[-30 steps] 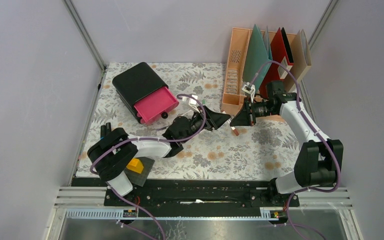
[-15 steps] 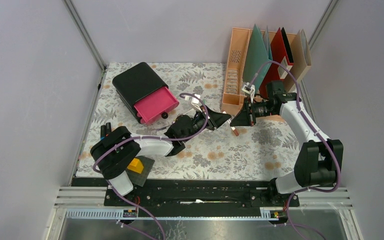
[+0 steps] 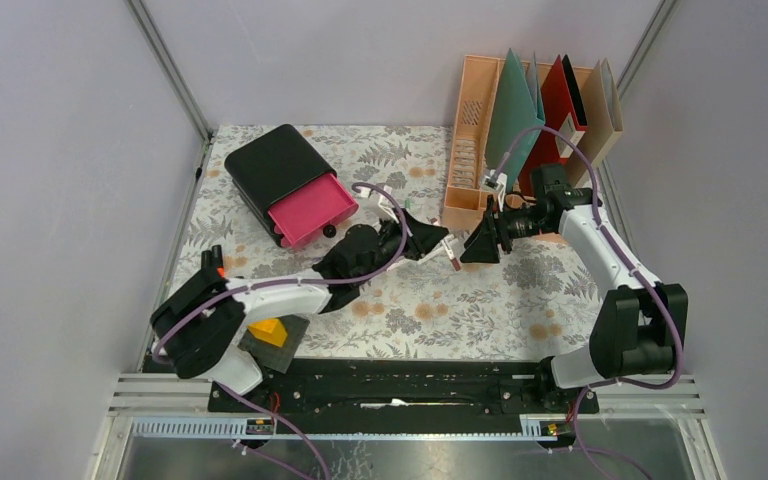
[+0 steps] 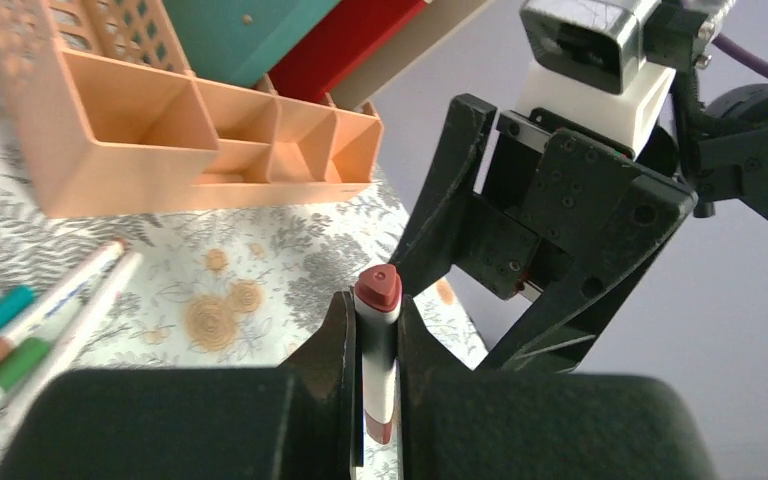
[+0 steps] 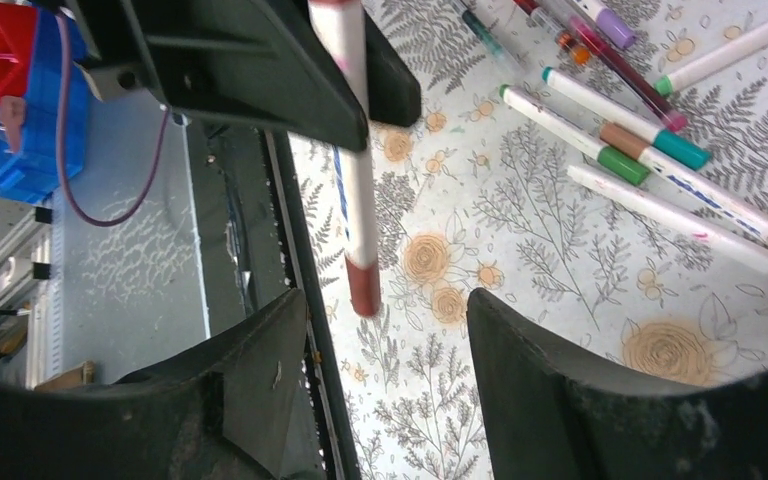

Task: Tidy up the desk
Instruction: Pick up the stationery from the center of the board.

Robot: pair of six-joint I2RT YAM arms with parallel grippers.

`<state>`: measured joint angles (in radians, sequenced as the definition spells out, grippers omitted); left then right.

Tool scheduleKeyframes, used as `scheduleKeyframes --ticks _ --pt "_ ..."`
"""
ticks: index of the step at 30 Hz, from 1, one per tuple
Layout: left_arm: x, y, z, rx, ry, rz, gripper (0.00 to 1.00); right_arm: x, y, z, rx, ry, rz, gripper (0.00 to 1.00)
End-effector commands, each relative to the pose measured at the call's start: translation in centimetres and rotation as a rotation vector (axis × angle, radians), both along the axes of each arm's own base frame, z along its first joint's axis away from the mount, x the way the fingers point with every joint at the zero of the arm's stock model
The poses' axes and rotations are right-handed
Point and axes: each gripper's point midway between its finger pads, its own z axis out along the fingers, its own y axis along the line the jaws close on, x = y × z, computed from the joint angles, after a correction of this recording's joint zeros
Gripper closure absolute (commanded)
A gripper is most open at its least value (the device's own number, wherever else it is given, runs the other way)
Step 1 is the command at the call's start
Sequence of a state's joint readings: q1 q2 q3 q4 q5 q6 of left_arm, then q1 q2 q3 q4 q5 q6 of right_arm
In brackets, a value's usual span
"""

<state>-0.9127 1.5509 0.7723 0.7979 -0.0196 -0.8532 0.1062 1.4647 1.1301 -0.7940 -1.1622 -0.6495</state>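
Top external view: 2 arms, 1 desk point(image 3: 480, 300), 1 peach rack point(image 3: 465, 150) at far-right corner, 1 black drawer box point(image 3: 278, 170) w/ 1 pink drawer out, near far-left corner; desk spans cell floor ahead of arm bases, cloth pale grey-white w/ grey ferns, orange-brown flowers; left gripper point(image 3: 440, 243) clamped on 1 red-capped marker point(image 4: 377, 340) over desk ctr; right gripper point(image 5: 385, 300) fingers apart, straddling marker end, gap each side; min. 7 loose markers point(image 5: 650, 150) on cloth in right wrist view.

Over the floral desk point(image 3: 520, 300), the left gripper point(image 3: 438, 243) pinches what looks like a marker point(image 3: 451, 256), just beside the right gripper point(image 3: 478, 245).
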Motion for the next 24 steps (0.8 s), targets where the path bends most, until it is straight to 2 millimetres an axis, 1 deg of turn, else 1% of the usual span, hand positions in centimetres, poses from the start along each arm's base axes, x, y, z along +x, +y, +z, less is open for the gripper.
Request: scheduleKeyframes --ticks 1,6,9,12,14,18,20,24 --pt "1.4 3.2 0.5 0.181 -0.072 0.128 1.00 -0.1 -0.5 0.2 -0.061 -0.088 -0.009 0.33" --pt "3.4 7.7 -0.9 0.472 -0.105 0.198 1.00 0.1 -1.0 -0.2 -0.109 -0.116 -0.029 0.32" --pt "4.6 10.7 -1.1 0.614 -0.103 0.223 1.00 0.2 -1.3 -0.5 -0.129 -0.124 -0.035 0.32" --pt "5.2 13.2 -0.3 0.723 -0.134 0.239 1.00 0.4 -1.5 -0.8 -0.150 -0.129 -0.042 0.32" --pt "5.6 14.8 0.7 0.785 -0.156 0.260 1.00 0.4 -1.6 -0.9 -0.160 -0.132 -0.044 0.32" --pt "6.5 17.8 2.1 0.904 -0.180 0.302 1.00 0.5 -1.8 -1.2 -0.174 -0.133 -0.046 0.32" --pt "6.7 18.9 2.6 0.956 -0.194 0.312 1.00 0.6 -1.9 -1.4 -0.181 -0.133 -0.048 0.32" --pt "7.6 21.7 3.3 1.067 -0.191 0.402 1.00 0.6 -2.0 -1.6 -0.192 -0.133 -0.050 0.32"
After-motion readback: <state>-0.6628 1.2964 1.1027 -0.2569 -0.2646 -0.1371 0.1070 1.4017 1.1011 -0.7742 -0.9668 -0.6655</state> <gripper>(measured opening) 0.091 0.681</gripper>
